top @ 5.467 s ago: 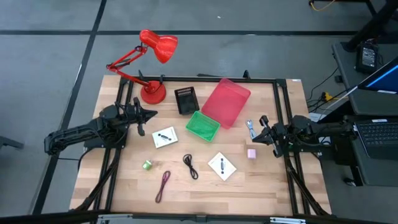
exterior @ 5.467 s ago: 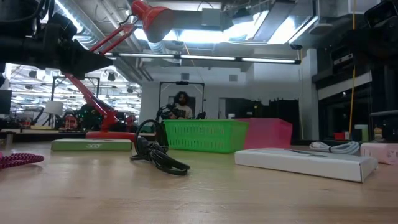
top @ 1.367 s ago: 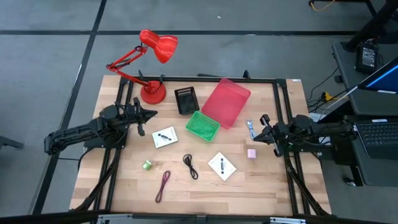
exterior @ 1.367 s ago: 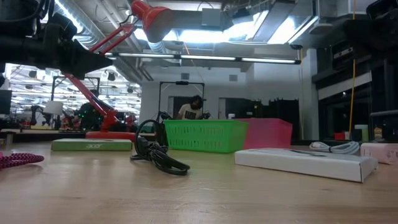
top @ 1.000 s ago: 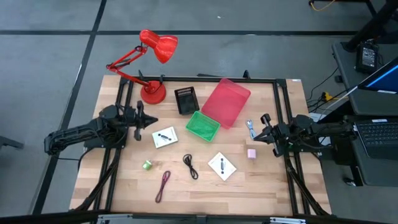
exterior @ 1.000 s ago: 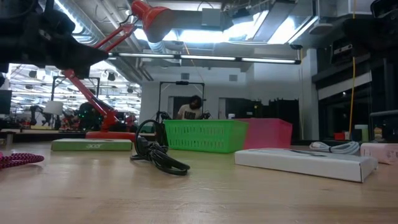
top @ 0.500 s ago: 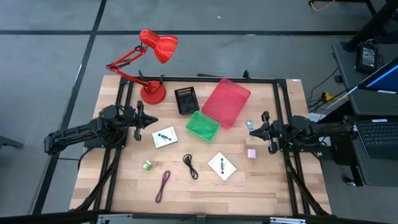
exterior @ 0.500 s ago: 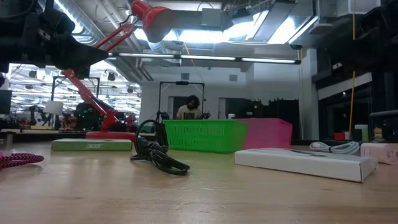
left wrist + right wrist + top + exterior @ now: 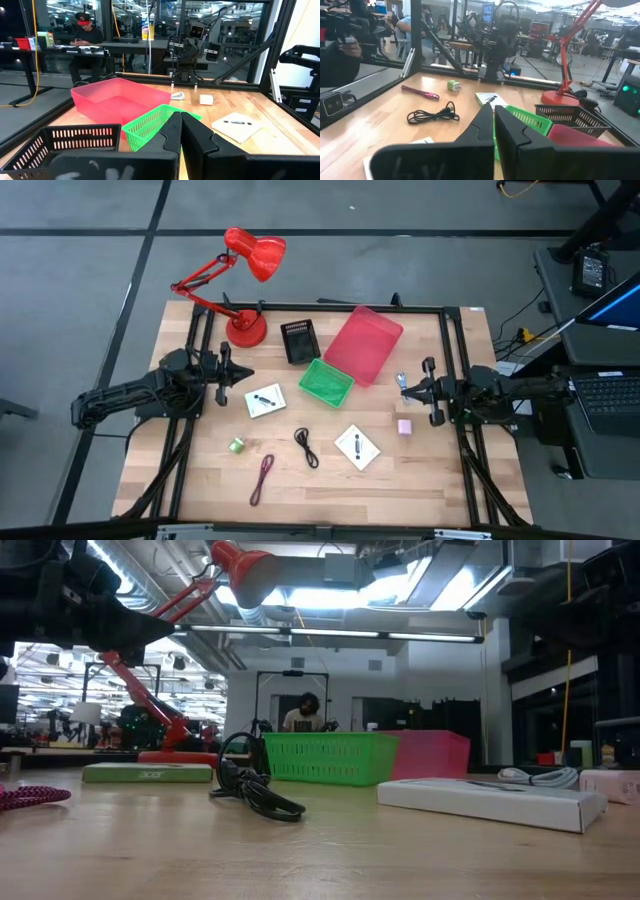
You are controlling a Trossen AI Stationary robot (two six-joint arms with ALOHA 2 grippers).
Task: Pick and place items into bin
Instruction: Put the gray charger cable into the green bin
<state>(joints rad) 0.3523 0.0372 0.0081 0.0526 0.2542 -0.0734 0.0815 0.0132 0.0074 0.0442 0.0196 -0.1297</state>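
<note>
Table (image 9: pixel 420 485) inventory: 2 white cards w/ black marks (image 9: pixel 264 401) (image 9: pixel 357 447); 1 green-and-white plug adapter; 1 pink cube (image 9: pixel 405 425); 1 black cable (image 9: pixel 306 447); 1 maroon cable (image 9: pixel 263 478); 1 white cable. Left gripper (image 9: pixel 245 373), right gripper (image 9: pixel 403 385): jaws pressed together, empty.

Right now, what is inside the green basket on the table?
The green basket looks empty from above: only its green mesh floor shows. In the left wrist view its near wall hides the bottom, so a very small piece there cannot be ruled out.

Counted on the table: two white square cards (image 9: pixel 265 401) (image 9: pixel 356 447), three bins—pink (image 9: pixel 363 343), green (image 9: pixel 326 382), black (image 9: pixel 299 342); three cables—black (image 9: pixel 306 447), maroon (image 9: pixel 263 478), white; one green-and-white plug adapter; one pink cube (image 9: pixel 405 426); one red desk lamp (image 9: pixel 243 290).
</note>
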